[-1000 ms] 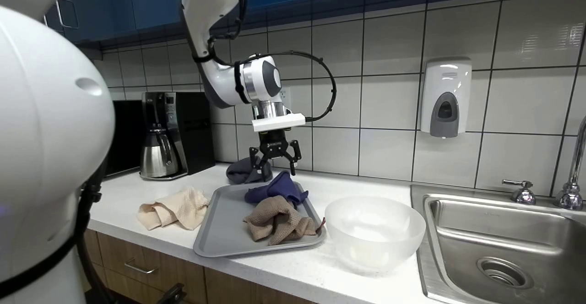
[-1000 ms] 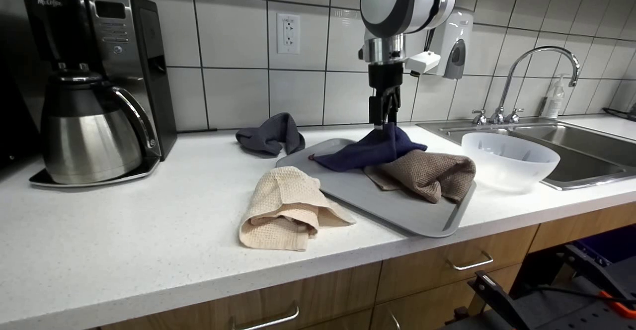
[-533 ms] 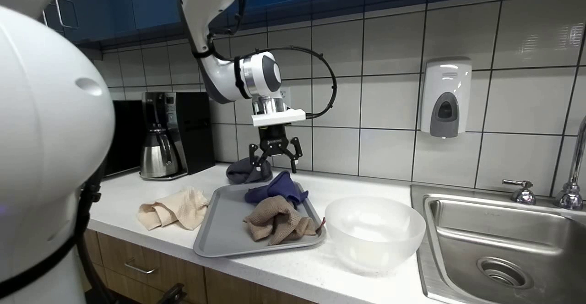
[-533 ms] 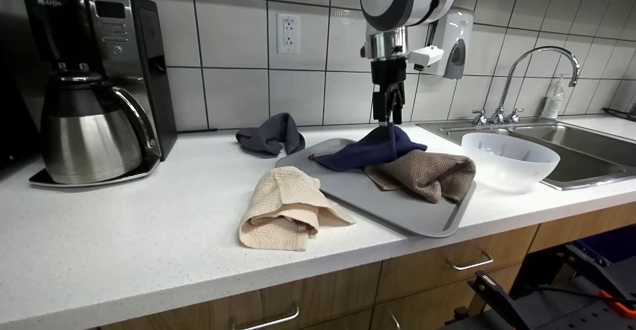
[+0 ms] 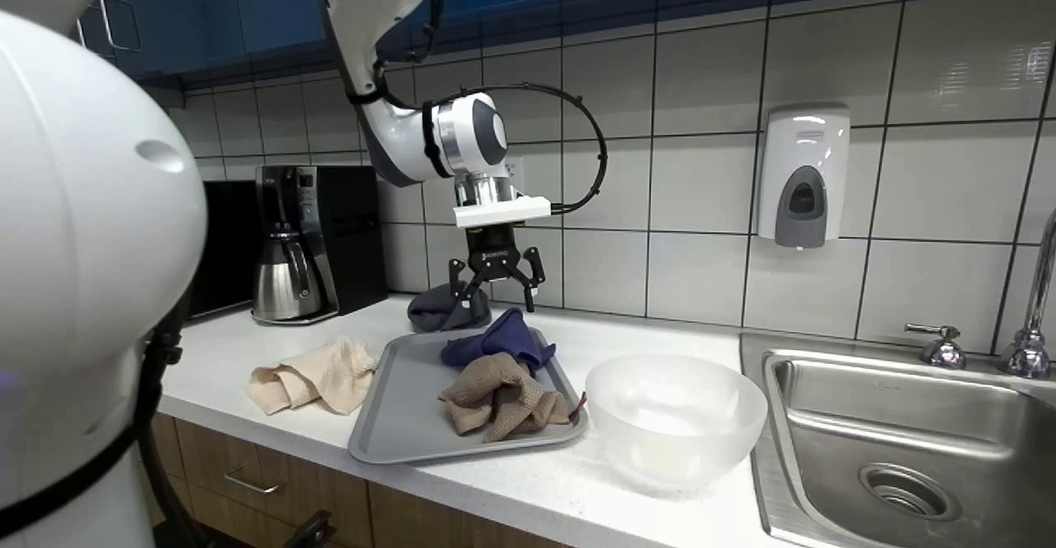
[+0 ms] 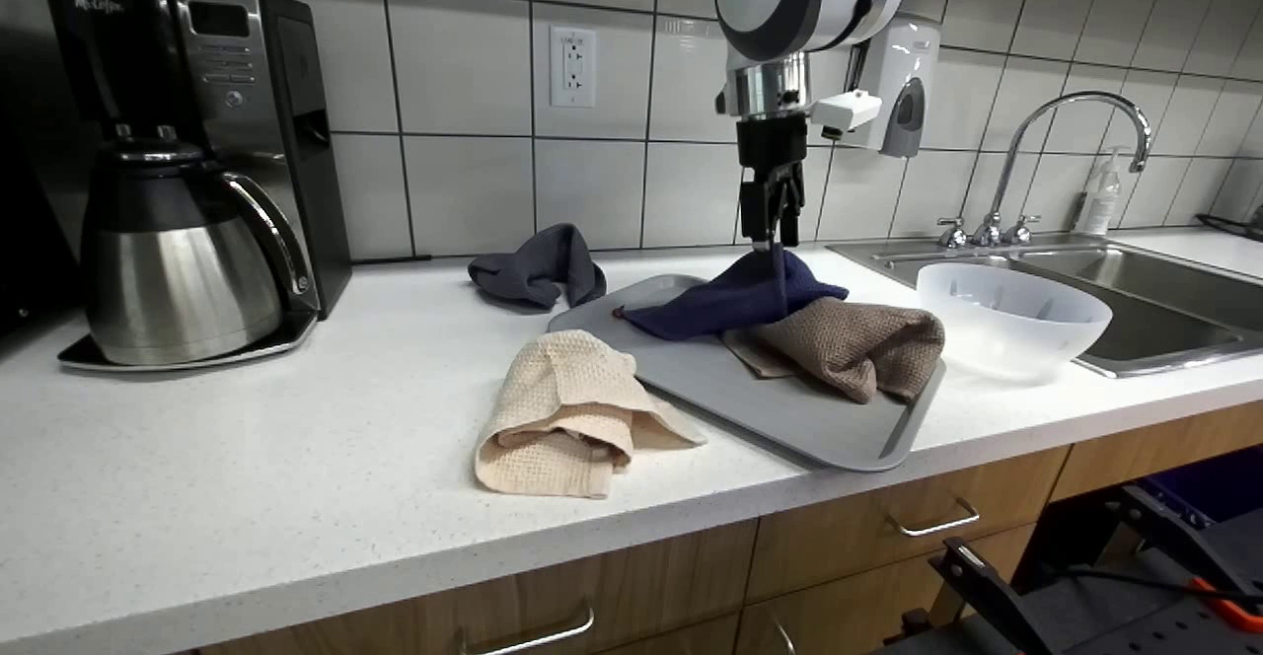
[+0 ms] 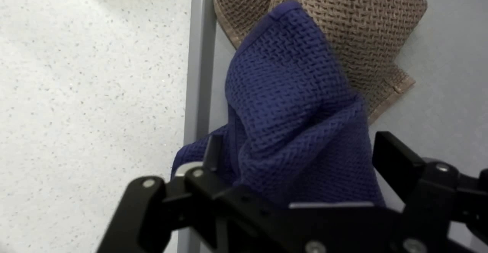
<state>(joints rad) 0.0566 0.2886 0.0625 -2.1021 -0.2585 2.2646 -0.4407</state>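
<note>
Navy cloth (image 6: 725,300) stretches across the tray (image 6: 789,413), peaking upward.

Navy waffle-weave cloth (image 7: 289,108), crumpled, lying on gray tray (image 5: 408,408)

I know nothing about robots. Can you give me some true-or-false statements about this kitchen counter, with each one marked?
1. The gripper hangs open above the blue dishcloth. True.
2. The gray tray carries the blue dishcloth and the brown dishcloth. True.
3. The gripper is pinching the brown dishcloth. False: it grips nothing, and the blue dishcloth is nearest.
4. Every dishcloth lies on the tray. False: the cream dishcloth and the charcoal dishcloth lie on the countertop.
5. The translucent bowl sits on the countertop near the sink. True.
</note>
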